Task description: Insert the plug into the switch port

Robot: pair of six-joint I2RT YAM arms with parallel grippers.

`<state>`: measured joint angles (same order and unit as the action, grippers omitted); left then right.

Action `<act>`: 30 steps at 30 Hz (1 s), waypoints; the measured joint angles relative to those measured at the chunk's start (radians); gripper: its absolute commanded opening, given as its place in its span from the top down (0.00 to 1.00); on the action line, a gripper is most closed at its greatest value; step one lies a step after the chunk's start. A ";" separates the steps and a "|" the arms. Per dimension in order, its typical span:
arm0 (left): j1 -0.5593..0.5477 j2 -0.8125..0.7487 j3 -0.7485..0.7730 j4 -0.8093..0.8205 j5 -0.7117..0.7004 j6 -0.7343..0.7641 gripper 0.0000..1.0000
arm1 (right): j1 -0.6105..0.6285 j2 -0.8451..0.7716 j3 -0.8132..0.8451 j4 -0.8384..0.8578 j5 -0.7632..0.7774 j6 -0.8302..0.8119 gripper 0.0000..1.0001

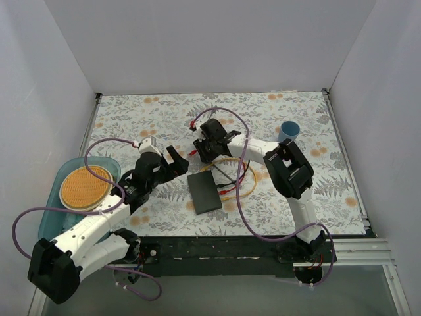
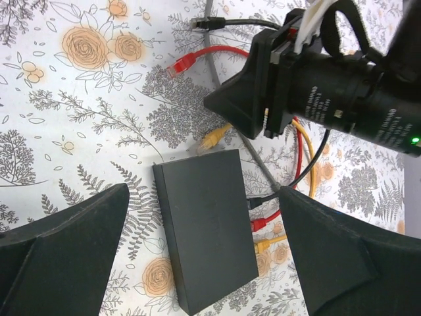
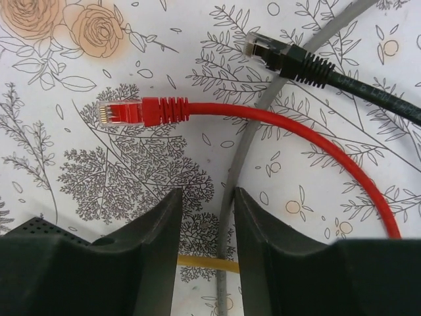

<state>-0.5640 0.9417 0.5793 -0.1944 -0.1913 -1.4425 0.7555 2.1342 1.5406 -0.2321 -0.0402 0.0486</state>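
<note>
Right gripper sits low in its own view, jaws a narrow gap apart, gripping nothing; a grey cable and a yellow cable only run along the table under the gap. Dead ahead lies the red plug, loose, with a clear tip, contacts showing and a ribbed red boot. The black plug lies loose further up and right. You can't tell from this which plug is meant; I'd take the red one. My call: you're on the approach, plug not yet picked. Come down over the boot, not the clear tip, pinch across its sides, keep the latch free, and leave slack in the cable so it doesn't drag the switch. That's a flat matte-black box, plain top, lying on the floral table between the arms, nearer the bases than the right gripper. Three plugs, black, red and yellow, already sit in its right long side in the left wrist view. The port face itself is hidden, so you can't pick out a free port yet. Loose yellow plug lies just beside its far short edge. Left of the box hovers the left gripper, jaws wide apart, empty; use it to pin the box when you push in, since I'd expect a light box to slide.
</note>
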 measured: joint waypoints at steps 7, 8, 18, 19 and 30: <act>0.006 -0.033 0.024 -0.055 -0.003 0.015 0.02 | 0.029 0.063 0.090 -0.030 0.089 -0.012 0.94; 0.006 -0.038 0.024 -0.065 -0.008 0.016 0.02 | 0.031 0.087 0.134 -0.053 0.084 -0.014 0.95; 0.008 -0.113 0.025 -0.121 -0.040 0.026 0.02 | 0.011 0.137 0.212 -0.070 -0.035 -0.027 0.99; 0.009 -0.113 0.025 -0.121 -0.040 0.026 0.02 | 0.008 0.132 0.206 -0.062 -0.052 -0.026 0.99; 0.011 -0.111 0.015 -0.116 -0.036 0.021 0.02 | 0.015 -0.156 0.018 -0.021 -0.194 -0.021 0.99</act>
<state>-0.5529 0.8307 0.5945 -0.3107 -0.2272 -1.4212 0.7704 1.9781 1.5589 -0.2527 -0.2344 0.0273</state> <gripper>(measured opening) 0.982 0.020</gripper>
